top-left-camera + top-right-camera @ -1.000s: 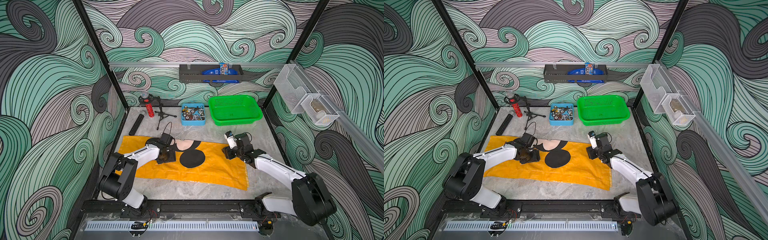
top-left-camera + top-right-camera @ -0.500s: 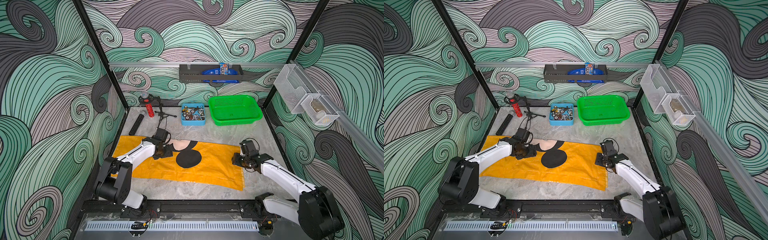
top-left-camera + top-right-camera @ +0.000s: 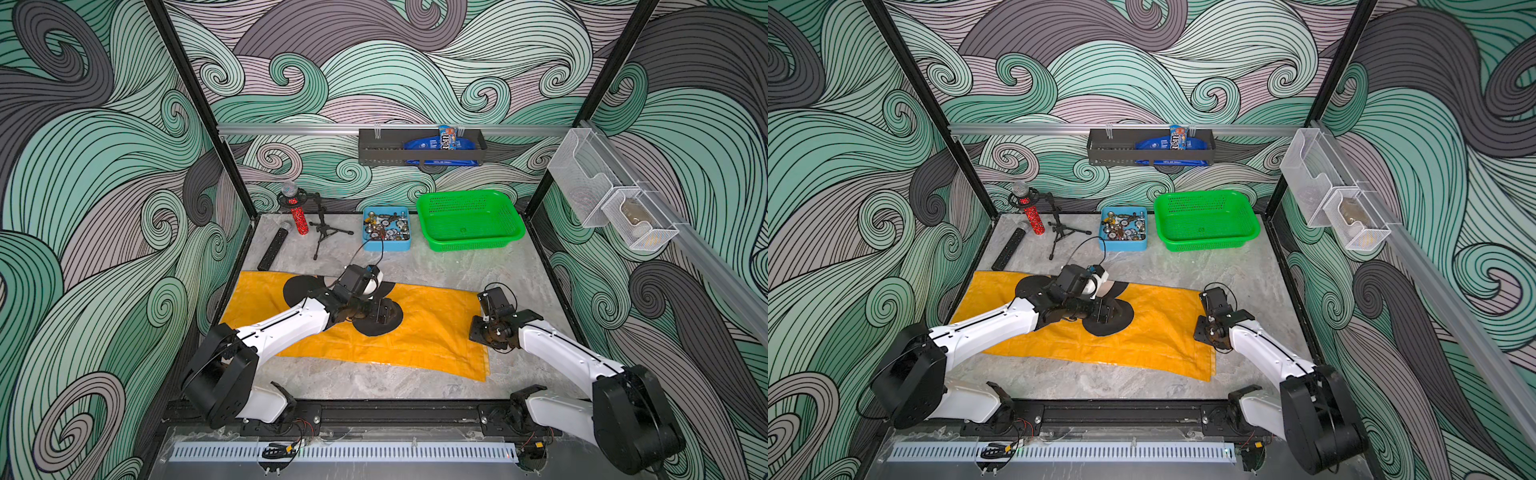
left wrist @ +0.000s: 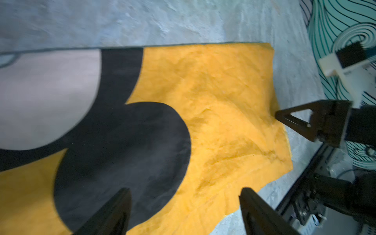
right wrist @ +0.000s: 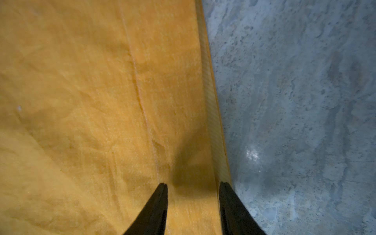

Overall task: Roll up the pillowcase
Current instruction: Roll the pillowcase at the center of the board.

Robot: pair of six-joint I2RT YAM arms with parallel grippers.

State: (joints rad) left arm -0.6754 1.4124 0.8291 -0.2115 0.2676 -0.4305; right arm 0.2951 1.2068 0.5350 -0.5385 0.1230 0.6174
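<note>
The pillowcase (image 3: 432, 332) lies flat and unrolled across the middle of the table (image 3: 457, 270), one short end close to the left edge and the other well short of the right edge.

My right gripper (image 5: 193, 183) is down at that right-hand short end. Its jaws stand apart and straddle the hem: one tip is on the yellow cloth and the other at the boundary with the bare table, and nothing is pinched yet.

My left gripper (image 4: 184, 190) hangs over the black ear of the print near the cloth's middle, jaws wide and empty.

I read the step in hand as taking hold of the short edge to start the roll. To do it well I should close the right jaws low enough to catch both layers of the hem, not just the top one, because thin fabric like this will likely slide apart.

Then I should lift only a little and turn the edge over tightly — a loose first turn would probably make a floppy roll. The left gripper looks best used at the same edge, nearer the front of the table, so the fold begins straight.
</note>
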